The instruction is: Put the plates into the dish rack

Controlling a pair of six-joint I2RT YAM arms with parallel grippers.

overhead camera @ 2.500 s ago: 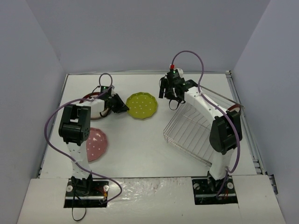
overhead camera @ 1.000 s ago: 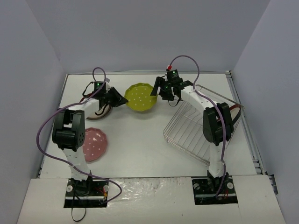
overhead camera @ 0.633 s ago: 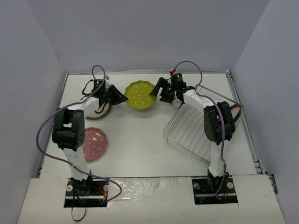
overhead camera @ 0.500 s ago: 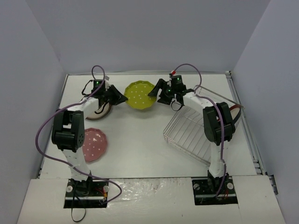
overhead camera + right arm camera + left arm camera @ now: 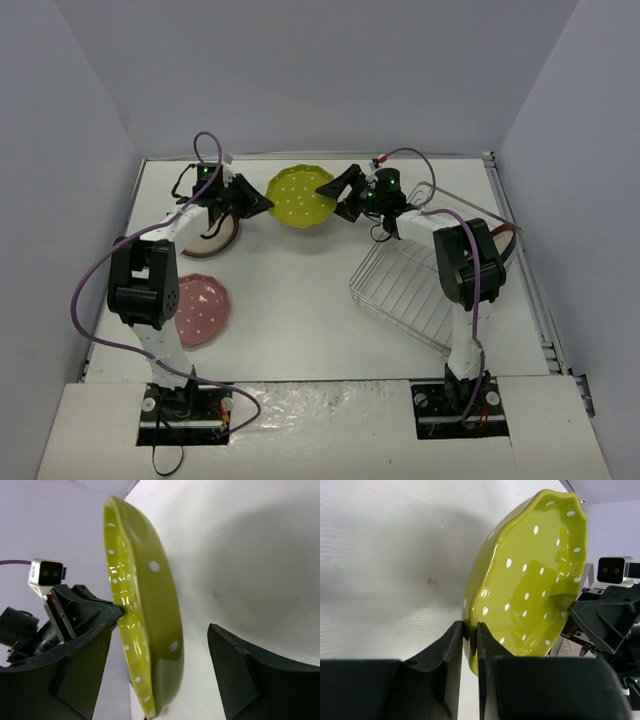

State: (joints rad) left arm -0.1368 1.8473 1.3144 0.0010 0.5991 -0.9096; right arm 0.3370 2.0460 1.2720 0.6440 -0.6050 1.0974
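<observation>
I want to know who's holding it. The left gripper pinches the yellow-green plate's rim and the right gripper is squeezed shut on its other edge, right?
Not quite. The left gripper does pinch the yellow-green plate by its rim, but the right gripper is open: in the right wrist view its fingers stand wide apart on either side of the plate's other edge.

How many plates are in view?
4: the yellow-green plate, pinched at its rim by the left gripper, far centre; the pink plate on the table, near left; a dark-red-rimmed plate partly under the left arm. Another stands in the dish rack, partly behind the right arm.
</observation>
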